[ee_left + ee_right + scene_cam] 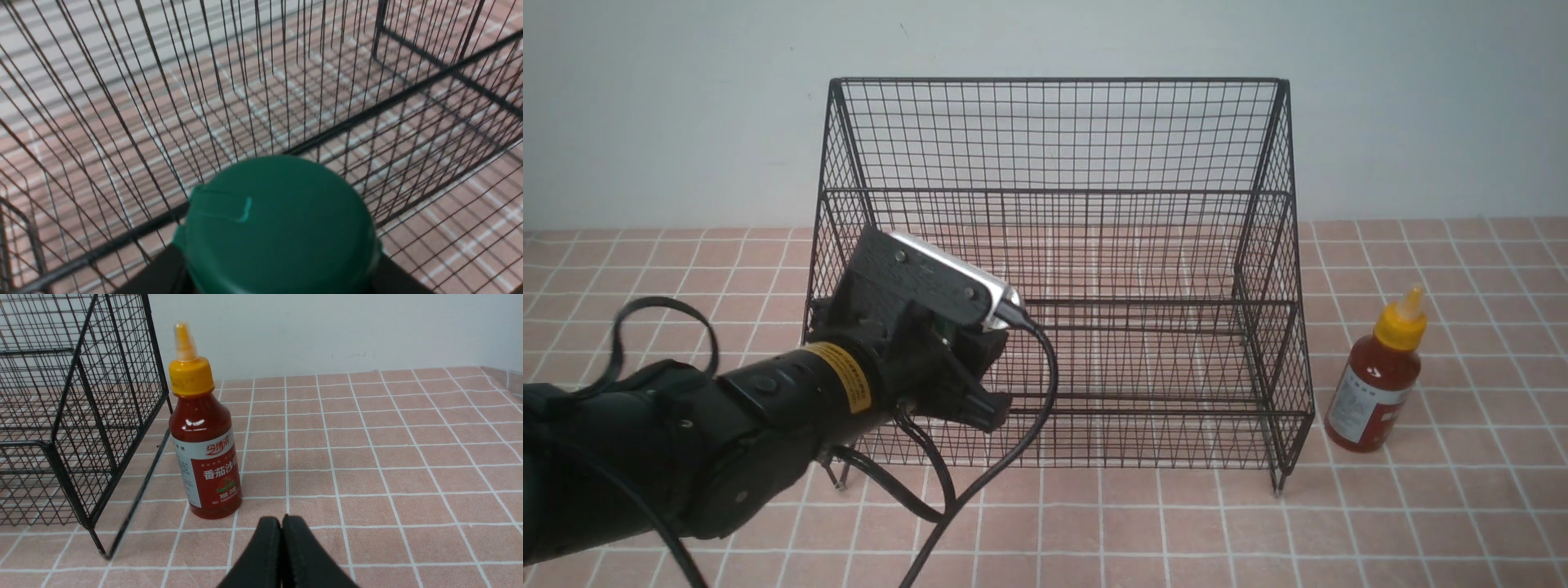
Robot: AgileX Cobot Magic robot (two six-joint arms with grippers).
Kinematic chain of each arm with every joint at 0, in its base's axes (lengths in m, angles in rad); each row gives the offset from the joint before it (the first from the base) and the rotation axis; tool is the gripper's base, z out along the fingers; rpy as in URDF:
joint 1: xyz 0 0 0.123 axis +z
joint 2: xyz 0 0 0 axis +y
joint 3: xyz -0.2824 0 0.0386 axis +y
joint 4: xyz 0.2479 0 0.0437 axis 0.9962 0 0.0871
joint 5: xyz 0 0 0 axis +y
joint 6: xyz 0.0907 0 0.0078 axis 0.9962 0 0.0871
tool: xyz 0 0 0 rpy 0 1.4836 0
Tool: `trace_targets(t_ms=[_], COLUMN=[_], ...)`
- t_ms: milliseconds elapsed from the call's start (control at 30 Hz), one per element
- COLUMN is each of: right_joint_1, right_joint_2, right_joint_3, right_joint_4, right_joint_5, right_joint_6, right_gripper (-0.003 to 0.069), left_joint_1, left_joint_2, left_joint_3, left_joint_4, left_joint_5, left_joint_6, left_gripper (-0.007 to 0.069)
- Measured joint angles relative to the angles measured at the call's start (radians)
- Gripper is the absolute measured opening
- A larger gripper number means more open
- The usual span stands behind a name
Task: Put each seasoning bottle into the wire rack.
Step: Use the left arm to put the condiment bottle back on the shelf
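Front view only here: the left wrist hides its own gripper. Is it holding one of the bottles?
Observer: Yes, the left gripper grips the green-capped bottle.
Operator: Is it at the rack?
Observer: Wire of the rack fills the view just beyond its cap; whether the bottle rests on it is hidden.
Operator: And the right gripper?
Observer: The right gripper is shut and empty, pointing at the red sauce bottle on the tiles.
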Motion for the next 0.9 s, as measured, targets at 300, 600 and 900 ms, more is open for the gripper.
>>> trace_targets(t_ms=[300,600,900], right_joint_1=[0.000,0.000,0.000], right_joint_2=[0.000,0.000,0.000], right_joint_3=[0.000,0.000,0.000], right_joint_4=[-0.001,-0.001,-0.001], right_joint_5=[0.000,0.000,0.000], right_joint_6=[0.000,0.000,0.000], right_gripper=[-0.0015,-0.0015,-0.0015], left_joint_1=[-0.001,-0.003,-0.004], left_joint_2=[0.076,0.095,0.100], left_joint_3=[-0.007,-0.008,-0.008], left_joint_4=[-0.010,-0.069,-0.120], left_joint_5=[-0.036,-0.070,-0.078], left_joint_6=[-0.015,-0.015,-0.011], left_gripper=[0.0318,0.0318,0.0421])
